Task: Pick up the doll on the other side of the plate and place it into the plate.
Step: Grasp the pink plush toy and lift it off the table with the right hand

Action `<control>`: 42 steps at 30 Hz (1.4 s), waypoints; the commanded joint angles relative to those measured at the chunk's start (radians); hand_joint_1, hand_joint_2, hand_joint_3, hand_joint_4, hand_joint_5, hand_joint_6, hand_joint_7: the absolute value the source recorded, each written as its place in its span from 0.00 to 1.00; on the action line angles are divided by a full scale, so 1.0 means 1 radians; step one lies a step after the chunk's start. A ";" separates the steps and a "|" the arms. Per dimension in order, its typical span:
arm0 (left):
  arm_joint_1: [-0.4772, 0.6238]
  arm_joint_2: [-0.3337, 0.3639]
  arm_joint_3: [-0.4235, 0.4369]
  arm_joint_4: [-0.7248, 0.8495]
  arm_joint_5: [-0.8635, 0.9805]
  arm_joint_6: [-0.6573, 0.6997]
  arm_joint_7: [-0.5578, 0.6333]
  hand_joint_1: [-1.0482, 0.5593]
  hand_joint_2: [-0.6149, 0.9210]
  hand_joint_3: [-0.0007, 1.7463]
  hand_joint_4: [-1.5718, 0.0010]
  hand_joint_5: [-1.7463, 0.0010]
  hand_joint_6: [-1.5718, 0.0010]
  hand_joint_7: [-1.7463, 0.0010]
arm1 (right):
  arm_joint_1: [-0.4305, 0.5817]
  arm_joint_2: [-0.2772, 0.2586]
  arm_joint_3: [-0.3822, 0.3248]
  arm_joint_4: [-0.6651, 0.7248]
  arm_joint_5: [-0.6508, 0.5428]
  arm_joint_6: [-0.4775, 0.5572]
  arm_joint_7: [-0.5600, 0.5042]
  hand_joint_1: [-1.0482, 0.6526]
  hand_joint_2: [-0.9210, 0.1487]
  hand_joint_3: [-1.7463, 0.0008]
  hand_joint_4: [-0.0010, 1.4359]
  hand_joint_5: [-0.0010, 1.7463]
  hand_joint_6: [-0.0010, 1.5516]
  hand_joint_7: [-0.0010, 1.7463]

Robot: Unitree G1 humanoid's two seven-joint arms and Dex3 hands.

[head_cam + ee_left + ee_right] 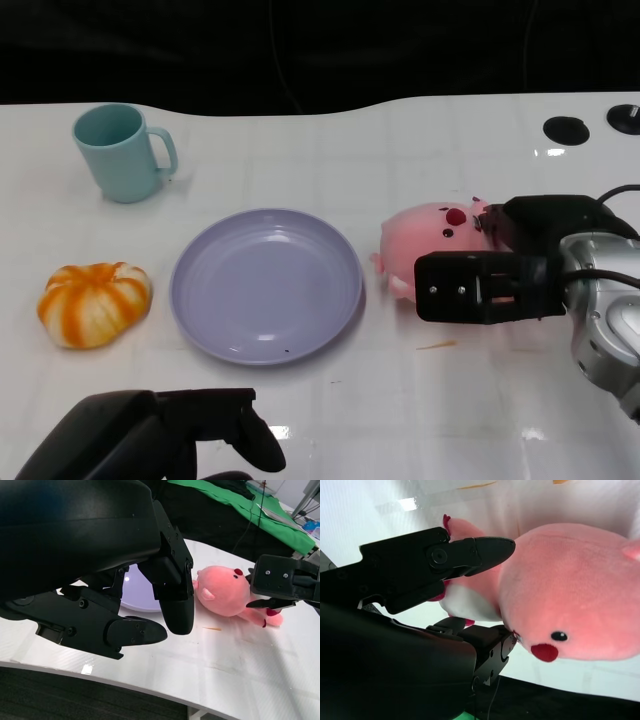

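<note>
In your head view, the soft pink plush doll point(432, 240) lies on the white table point(420, 140) right of centre, just beside the round purple plastic plate point(266, 285), which has nothing in it. Your left wrist view shows the left hand point(142, 612) holding nothing, fingers loosely bent. In your right wrist view, the right hand point(470, 590) has fingers on both sides of the doll, but I can't tell if it's squeezing yet; lifting and placing are left.

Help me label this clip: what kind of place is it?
Likely a robot test bench, not a home: a white table with cable holes, black backdrop, green cloth, and staged props, the plate and pink doll.
</note>
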 commanded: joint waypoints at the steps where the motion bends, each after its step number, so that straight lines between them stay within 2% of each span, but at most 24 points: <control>1: 0.022 0.014 -0.002 -0.048 0.002 -0.027 -0.014 0.51 1.00 0.22 0.59 0.08 0.54 0.51 | -0.031 0.022 0.041 0.112 0.013 -0.055 -0.010 0.11 0.00 0.88 0.11 0.28 0.31 0.02; 5: 0.039 0.012 -0.002 -0.067 0.006 -0.022 -0.016 0.51 1.00 0.22 0.59 0.09 0.54 0.51 | -0.089 0.068 0.058 0.262 0.022 -0.099 -0.079 0.12 0.00 0.90 0.11 0.26 0.31 0.02; 11: 0.040 0.011 -0.008 -0.086 0.011 -0.010 -0.018 0.51 1.00 0.21 0.59 0.08 0.54 0.52 | -0.140 0.126 0.102 0.443 0.000 -0.138 -0.244 0.23 0.00 0.96 0.19 0.30 0.40 0.03; 12: 0.038 0.012 -0.012 -0.086 0.014 -0.008 -0.019 0.51 1.00 0.21 0.58 0.08 0.53 0.52 | -0.142 0.128 0.102 0.465 0.004 -0.154 -0.278 0.26 0.00 0.97 0.22 0.30 0.44 0.04; 13: 0.036 0.012 -0.015 -0.086 0.017 -0.006 -0.019 0.51 1.00 0.21 0.58 0.08 0.53 0.52 | -0.143 0.128 0.096 0.480 0.017 -0.173 -0.303 0.30 0.00 0.97 0.33 0.27 0.55 0.05; 15: 0.035 0.011 -0.019 -0.083 0.018 -0.006 -0.018 0.51 1.00 0.21 0.58 0.07 0.53 0.52 | -0.142 0.126 0.068 0.492 0.058 -0.203 -0.335 0.36 0.00 0.98 0.51 0.13 0.69 0.02; 16: 0.034 0.011 -0.022 -0.083 0.018 -0.003 -0.019 0.51 1.00 0.21 0.58 0.07 0.53 0.52 | -0.139 0.124 0.054 0.484 0.073 -0.206 -0.347 0.37 0.00 0.98 0.54 0.11 0.71 0.02; 17: 0.033 0.011 -0.024 -0.081 0.019 0.000 -0.020 0.51 1.00 0.22 0.59 0.07 0.54 0.52 | -0.137 0.122 0.045 0.478 0.083 -0.207 -0.356 0.38 0.00 0.92 0.58 0.31 0.66 0.01; 19: 0.027 0.011 -0.030 -0.075 0.022 0.004 -0.018 0.51 1.00 0.22 0.59 0.06 0.54 0.52 | -0.137 0.119 0.028 0.464 0.104 -0.201 -0.356 0.39 0.00 0.86 0.56 0.69 0.61 0.00; 20: 0.024 0.011 -0.033 -0.071 0.023 0.004 -0.015 0.51 1.00 0.22 0.59 0.06 0.54 0.52 | -0.139 0.115 0.025 0.458 0.111 -0.199 -0.346 0.40 0.00 0.85 0.56 0.77 0.59 0.00; 24: 0.008 0.009 -0.033 -0.039 0.019 -0.008 -0.001 0.51 1.00 0.21 0.59 0.06 0.53 0.52 | -0.144 0.097 0.013 0.443 0.131 -0.196 -0.322 0.42 0.00 0.91 0.55 0.95 0.60 0.02; 26: 0.006 0.009 -0.032 -0.030 0.017 -0.012 0.004 0.51 1.00 0.21 0.58 0.06 0.53 0.52 | -0.136 0.091 0.002 0.435 0.142 -0.197 -0.345 0.42 0.00 0.90 0.53 0.91 0.62 0.02; 29: 0.011 0.009 -0.029 -0.029 0.015 -0.016 0.008 0.51 1.00 0.21 0.58 0.06 0.52 0.53 | -0.110 0.083 -0.026 0.407 0.161 -0.198 -0.422 0.42 0.00 0.86 0.55 0.93 0.68 0.04; 30: 0.017 0.010 -0.027 -0.031 0.013 -0.018 0.008 0.51 1.00 0.20 0.58 0.05 0.52 0.53 | -0.093 0.079 -0.046 0.387 0.171 -0.204 -0.466 0.43 0.00 0.85 0.57 0.96 0.70 0.15; 31: 0.022 0.011 -0.024 -0.034 0.012 -0.019 0.008 0.51 0.99 0.21 0.58 0.05 0.52 0.53 | -0.077 0.076 -0.063 0.368 0.179 -0.207 -0.505 0.43 0.00 0.83 0.59 0.98 0.60 0.44; 32: 0.026 0.012 -0.022 -0.036 0.010 -0.020 0.007 0.51 0.99 0.21 0.58 0.05 0.52 0.53 | -0.065 0.072 -0.077 0.352 0.186 -0.210 -0.530 0.42 0.00 0.82 0.60 0.99 0.54 0.57; 34: 0.029 0.015 -0.018 -0.035 0.007 -0.026 0.007 0.51 0.99 0.21 0.58 0.05 0.52 0.53 | -0.045 0.068 -0.105 0.324 0.208 -0.220 -0.561 0.42 0.00 0.81 0.60 1.00 0.49 0.66; 36: 0.030 0.016 -0.013 -0.030 0.003 -0.034 0.008 0.52 0.99 0.21 0.58 0.05 0.52 0.54 | -0.024 0.068 -0.138 0.297 0.232 -0.236 -0.599 0.42 0.00 0.85 0.62 1.00 0.53 0.53; 37: 0.032 0.017 -0.010 -0.029 0.001 -0.037 0.008 0.52 0.99 0.21 0.58 0.05 0.52 0.54 | -0.013 0.069 -0.153 0.282 0.241 -0.240 -0.622 0.43 0.01 0.86 0.63 1.00 0.56 0.51; 38: 0.035 0.017 -0.009 -0.029 0.000 -0.037 0.006 0.52 0.99 0.21 0.58 0.05 0.52 0.54 | -0.002 0.071 -0.172 0.267 0.256 -0.247 -0.642 0.44 0.02 0.86 0.64 1.00 0.56 0.62; 39: 0.037 0.016 -0.007 -0.030 -0.001 -0.038 0.004 0.52 0.99 0.21 0.58 0.05 0.52 0.54 | 0.009 0.073 -0.189 0.251 0.269 -0.254 -0.657 0.45 0.04 0.83 0.65 1.00 0.51 0.78; 40: 0.040 0.017 -0.007 -0.032 -0.002 -0.038 0.001 0.52 0.99 0.21 0.58 0.05 0.52 0.54 | 0.019 0.075 -0.207 0.231 0.286 -0.256 -0.661 0.46 0.10 0.75 0.66 1.00 0.48 0.89; 41: 0.043 0.018 -0.007 -0.036 -0.002 -0.038 -0.001 0.52 0.99 0.21 0.58 0.05 0.52 0.54 | 0.026 0.076 -0.221 0.212 0.299 -0.257 -0.661 0.47 0.21 0.60 0.67 1.00 0.48 0.95; 42: 0.045 0.018 -0.008 -0.039 0.000 -0.038 -0.003 0.52 0.99 0.21 0.58 0.05 0.52 0.54 | 0.034 0.076 -0.233 0.187 0.312 -0.253 -0.653 0.47 0.27 0.53 0.67 1.00 0.48 0.98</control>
